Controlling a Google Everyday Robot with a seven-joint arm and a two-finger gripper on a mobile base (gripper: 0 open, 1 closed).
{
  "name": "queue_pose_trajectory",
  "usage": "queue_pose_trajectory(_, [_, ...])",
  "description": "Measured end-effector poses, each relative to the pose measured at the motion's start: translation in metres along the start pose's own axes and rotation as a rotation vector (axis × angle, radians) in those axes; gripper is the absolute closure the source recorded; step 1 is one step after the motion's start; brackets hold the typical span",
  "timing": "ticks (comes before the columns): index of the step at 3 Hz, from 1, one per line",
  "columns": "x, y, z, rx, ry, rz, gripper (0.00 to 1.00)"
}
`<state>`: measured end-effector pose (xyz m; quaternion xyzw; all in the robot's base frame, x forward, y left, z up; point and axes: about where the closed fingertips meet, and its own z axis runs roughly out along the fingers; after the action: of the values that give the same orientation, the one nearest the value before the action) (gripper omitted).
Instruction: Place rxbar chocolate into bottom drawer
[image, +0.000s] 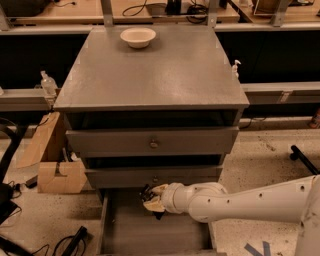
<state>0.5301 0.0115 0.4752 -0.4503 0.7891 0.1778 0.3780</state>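
Observation:
The bottom drawer (127, 235) is pulled open below the grey cabinet, showing its flat grey floor and low side walls. My gripper (153, 201) reaches in from the right on a white arm and hangs over the drawer's back part, just under the middle drawer's front. A small dark flat thing, the rxbar chocolate (158, 215), sticks out between the cream fingers above and below. The gripper is shut on it and holds it above the drawer floor.
A cream round bowl (138, 36) sits at the back of the cabinet top (165, 75). Two narrower drawers with round knobs (153, 144) stand slightly open above. Cardboard boxes (55, 175) and cables lie on the floor at the left.

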Motion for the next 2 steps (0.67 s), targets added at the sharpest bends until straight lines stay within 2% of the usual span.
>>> queue_pose_trajectory(1, [0.024, 0.013, 0.036, -0.028, -0.087, -0.013, 1.0])
queue_pose_trajectory(2, [0.047, 0.016, 0.068, -0.049, -0.098, -0.04, 1.0])
